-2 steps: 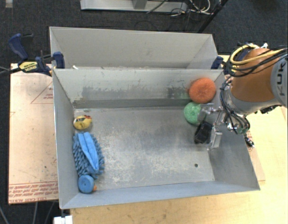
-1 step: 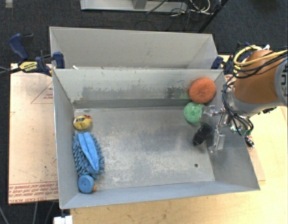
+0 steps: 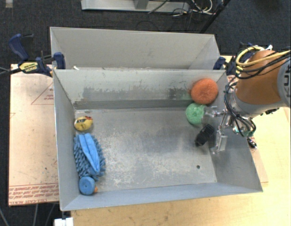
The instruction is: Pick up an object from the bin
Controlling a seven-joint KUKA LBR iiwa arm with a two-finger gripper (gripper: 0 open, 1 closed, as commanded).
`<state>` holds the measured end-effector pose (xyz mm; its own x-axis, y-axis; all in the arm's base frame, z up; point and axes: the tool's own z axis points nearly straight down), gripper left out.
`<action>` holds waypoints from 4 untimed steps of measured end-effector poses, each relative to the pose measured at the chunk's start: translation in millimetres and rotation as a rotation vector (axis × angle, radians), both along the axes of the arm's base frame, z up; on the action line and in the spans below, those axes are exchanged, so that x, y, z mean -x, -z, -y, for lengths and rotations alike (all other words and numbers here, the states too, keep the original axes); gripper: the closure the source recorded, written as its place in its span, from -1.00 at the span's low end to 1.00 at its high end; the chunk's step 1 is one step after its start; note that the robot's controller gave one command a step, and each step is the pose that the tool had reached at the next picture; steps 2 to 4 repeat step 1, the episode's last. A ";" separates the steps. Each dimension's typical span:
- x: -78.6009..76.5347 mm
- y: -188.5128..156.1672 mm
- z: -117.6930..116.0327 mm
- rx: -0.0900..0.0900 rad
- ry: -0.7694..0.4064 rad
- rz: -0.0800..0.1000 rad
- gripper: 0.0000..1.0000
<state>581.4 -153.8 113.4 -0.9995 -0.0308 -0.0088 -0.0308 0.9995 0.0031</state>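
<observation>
Round green ball point(image 3: 195, 113) touches a fuzzy orange ball point(image 3: 204, 91) near the right wall; jaws just beside it, spread, empty; bin point(image 3: 150, 173) middle bare.

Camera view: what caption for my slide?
Robot's open fingers hang near a green fuzzy ball and an orange fuzzy ball.

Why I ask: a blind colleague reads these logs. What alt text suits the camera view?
The tool hangs at the bin's right side, near a green ball and an orange ball; a blue fringed toy lies at left.
</observation>
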 end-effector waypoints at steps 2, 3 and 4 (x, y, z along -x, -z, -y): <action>21.6 24.5 -5.1 -0.001 0.219 0.003 1.00; 21.6 24.5 -5.1 -0.001 0.219 0.003 1.00; 21.6 24.5 -5.1 -0.001 0.219 0.003 1.00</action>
